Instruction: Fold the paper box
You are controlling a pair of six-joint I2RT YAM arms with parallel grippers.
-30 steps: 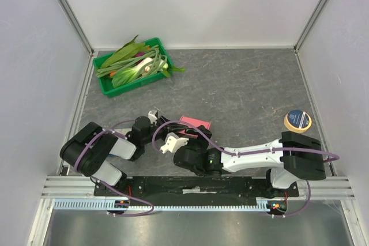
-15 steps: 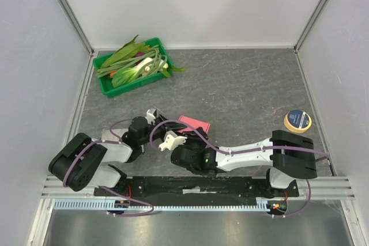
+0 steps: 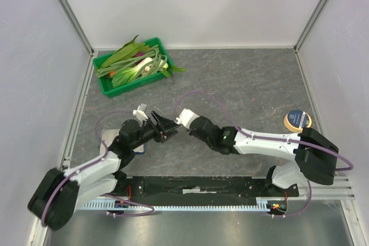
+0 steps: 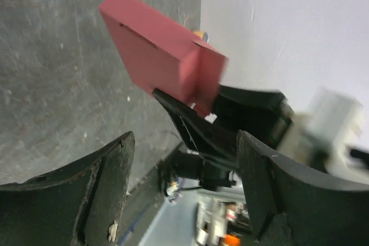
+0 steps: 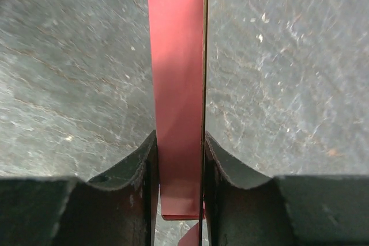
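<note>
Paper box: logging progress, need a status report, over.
Right gripper shut on the paper box. Left gripper open, facing the box, not touching. Nothing in the way.

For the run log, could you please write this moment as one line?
box: red, clamped in right gripper | right gripper: shut on box | left gripper: open, facing box, not touching it

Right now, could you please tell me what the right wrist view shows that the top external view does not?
Only the right wrist view clearly shows the paper box, edge-on and pinched in the right gripper. Only the top external view shows the green tray, the tape roll and the left gripper, close beside the right one. Both show the right gripper and the grey table.
</note>
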